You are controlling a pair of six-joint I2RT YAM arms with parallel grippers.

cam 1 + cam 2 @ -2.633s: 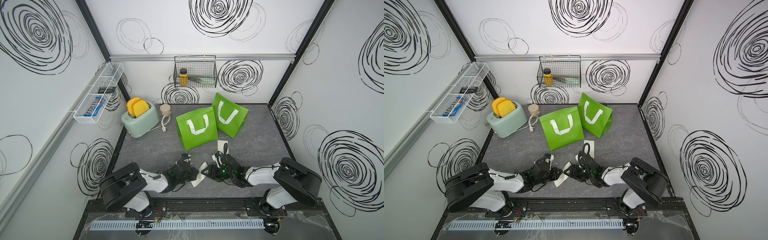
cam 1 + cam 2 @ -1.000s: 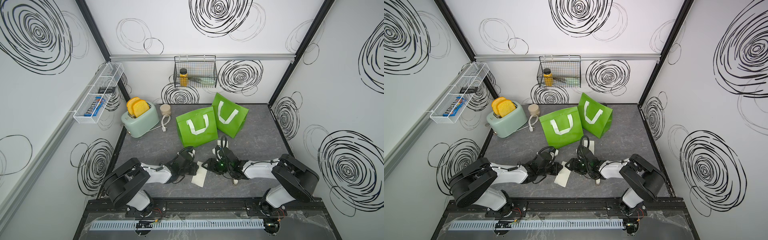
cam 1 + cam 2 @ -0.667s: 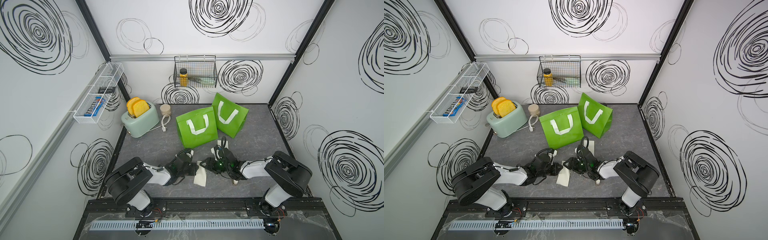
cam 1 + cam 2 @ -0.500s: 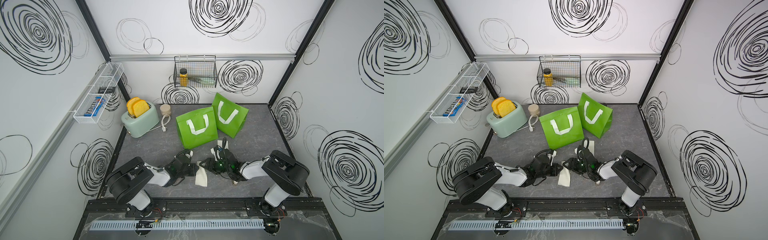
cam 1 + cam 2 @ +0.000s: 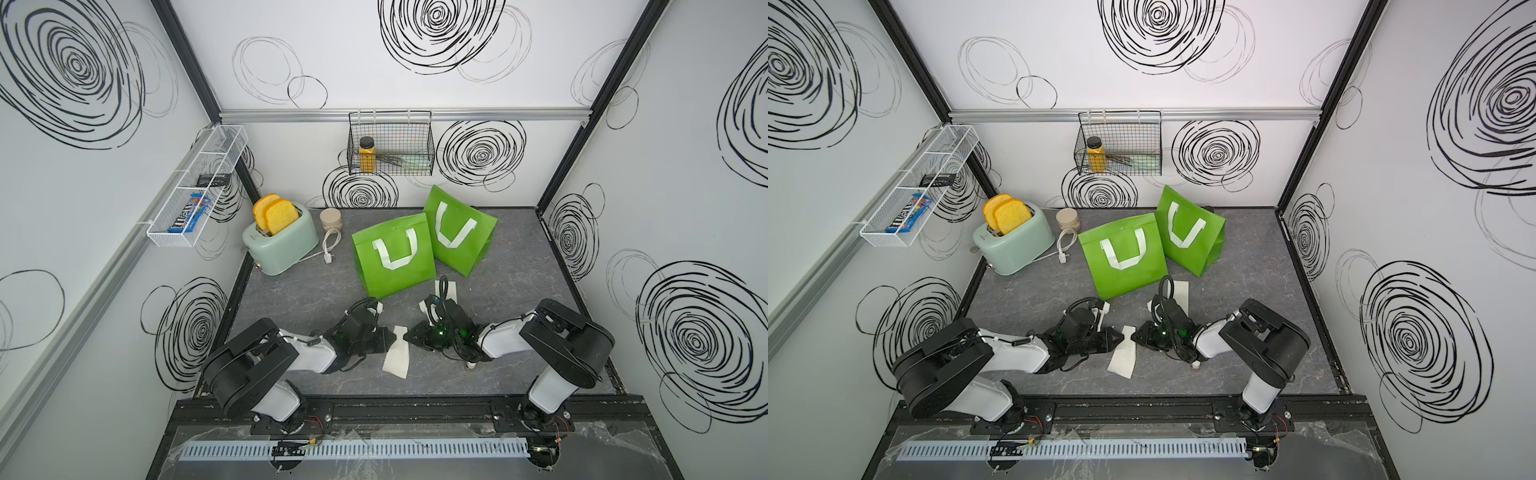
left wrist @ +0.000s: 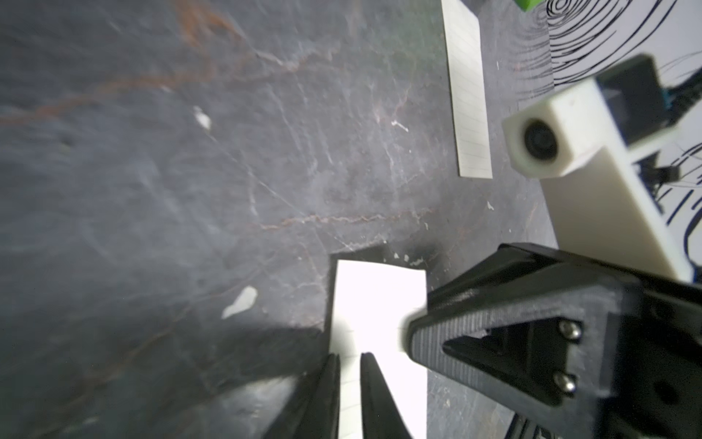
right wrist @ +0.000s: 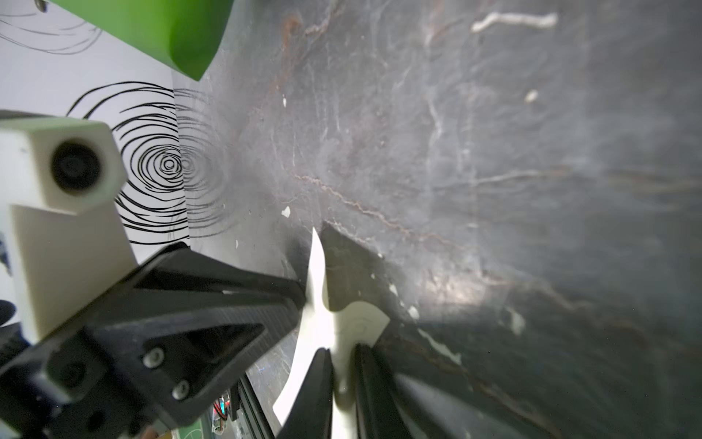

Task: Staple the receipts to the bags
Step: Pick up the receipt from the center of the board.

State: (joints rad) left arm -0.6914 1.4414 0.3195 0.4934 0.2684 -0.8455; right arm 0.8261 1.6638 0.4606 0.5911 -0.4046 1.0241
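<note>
Two green bags stand at the back, one nearer [image 5: 395,257] [image 5: 1123,259] and one behind to the right [image 5: 459,230] [image 5: 1192,232]. One receipt [image 5: 397,353] [image 5: 1123,355] has its far end raised between my two grippers and its near end on the floor. My right gripper [image 5: 409,336] [image 7: 343,361] is shut on the receipt [image 7: 323,304], which is creased between its jaws. My left gripper [image 5: 390,337] [image 6: 349,361] faces it from the other side, jaws slightly apart astride the receipt [image 6: 376,304]. A second receipt [image 5: 451,286] [image 6: 469,95] lies flat by the nearer bag.
A mint toaster [image 5: 282,241] with toast, its cord and a small jar [image 5: 331,219] stand at the back left. A wire basket [image 5: 390,145] and a white wire shelf [image 5: 195,187] hang on the walls. A small white object [image 5: 469,365] lies under the right arm.
My right gripper has come in and closed on the receipt's raised end. My left gripper's jaws have eased apart a little. The receipt has shifted slightly left and twisted.
</note>
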